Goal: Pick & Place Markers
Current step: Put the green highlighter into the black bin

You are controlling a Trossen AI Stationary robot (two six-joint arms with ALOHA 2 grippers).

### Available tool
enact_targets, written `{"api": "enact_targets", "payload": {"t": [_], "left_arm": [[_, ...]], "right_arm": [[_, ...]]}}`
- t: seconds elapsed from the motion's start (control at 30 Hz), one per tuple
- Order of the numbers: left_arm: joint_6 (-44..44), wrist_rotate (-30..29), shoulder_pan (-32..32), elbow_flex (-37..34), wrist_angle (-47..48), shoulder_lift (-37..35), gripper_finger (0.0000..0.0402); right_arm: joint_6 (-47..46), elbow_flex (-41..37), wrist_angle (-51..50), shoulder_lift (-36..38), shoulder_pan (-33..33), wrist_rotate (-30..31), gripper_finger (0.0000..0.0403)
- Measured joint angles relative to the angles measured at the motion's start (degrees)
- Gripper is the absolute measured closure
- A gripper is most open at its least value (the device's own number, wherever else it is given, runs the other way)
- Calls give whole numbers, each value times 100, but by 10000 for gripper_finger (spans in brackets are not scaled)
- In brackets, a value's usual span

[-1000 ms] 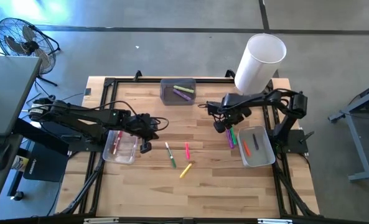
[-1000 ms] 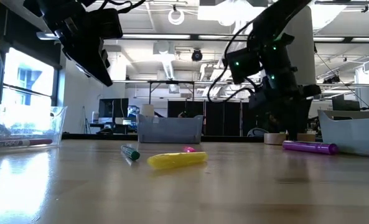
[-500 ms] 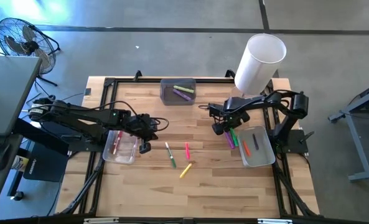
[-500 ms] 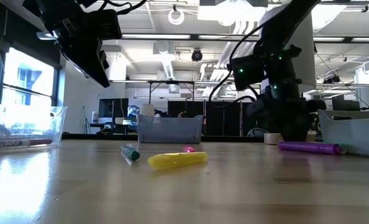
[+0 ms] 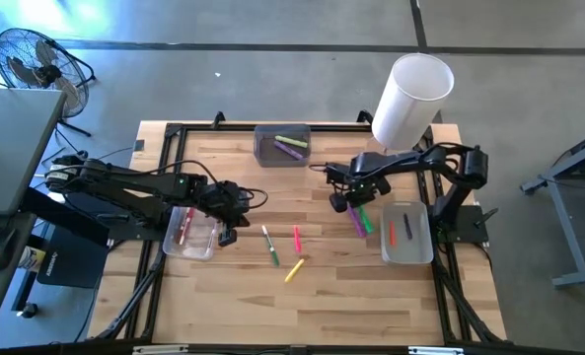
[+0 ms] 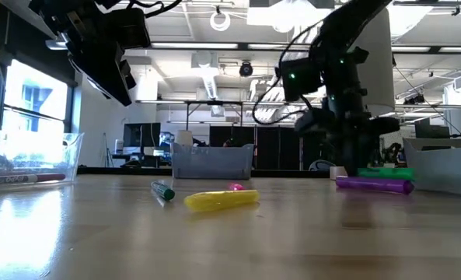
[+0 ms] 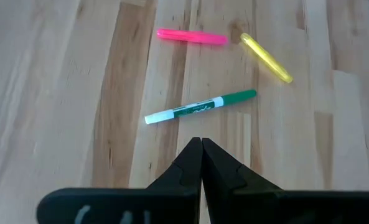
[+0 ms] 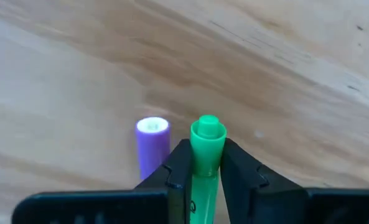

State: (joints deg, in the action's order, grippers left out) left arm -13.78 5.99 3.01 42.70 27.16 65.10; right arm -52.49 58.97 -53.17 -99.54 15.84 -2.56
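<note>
Green, clamped end-on in the right claw (image 5: 342,201): one green marker (image 8: 208,134), now raised off the desk (image 5: 322,286), where half a second back lay flat beside the purple marker (image 8: 152,134). Means a pick made, the placing not yet done. Leaves the purple marker lying just beside the right bin (image 5: 425,247), already holding dark and orange ones. Hangs clenched and empty above bare wood by the left bin (image 5: 171,247): the left claw (image 7: 201,142), facing the green-and-white marker (image 7: 200,109), pink marker (image 7: 191,37) and yellow marker (image 7: 266,58), mid-desk, well apart from every edge. Offers open room between the arms; probably needs care only over the right bin's near wall.
</note>
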Motion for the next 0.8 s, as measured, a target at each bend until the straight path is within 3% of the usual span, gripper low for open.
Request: {"api": "enact_targets", "payload": {"t": [0.23, 0.4, 0.5, 0.67, 0.8], "left_arm": [[-1, 107, -1, 0, -1, 2, 401], [-1, 125, 0, 0, -6, 2, 401], [-1, 126, 0, 0, 3, 2, 401], [-93, 151, 0, 0, 309, 2, 401], [-160, 160, 0, 0, 626, 2, 401]], "right_arm": [[-459, 1033, -937, 54, -454, 446, 355], [-756, 2062, -1750, 63, -978, 1228, 355], [-714, 2555, -1691, 68, -1294, 1868, 355], [-403, 2245, -267, 489, -1489, 2542, 355], [250, 1191, 2567, 1026, -1332, 2658, 355]]}}
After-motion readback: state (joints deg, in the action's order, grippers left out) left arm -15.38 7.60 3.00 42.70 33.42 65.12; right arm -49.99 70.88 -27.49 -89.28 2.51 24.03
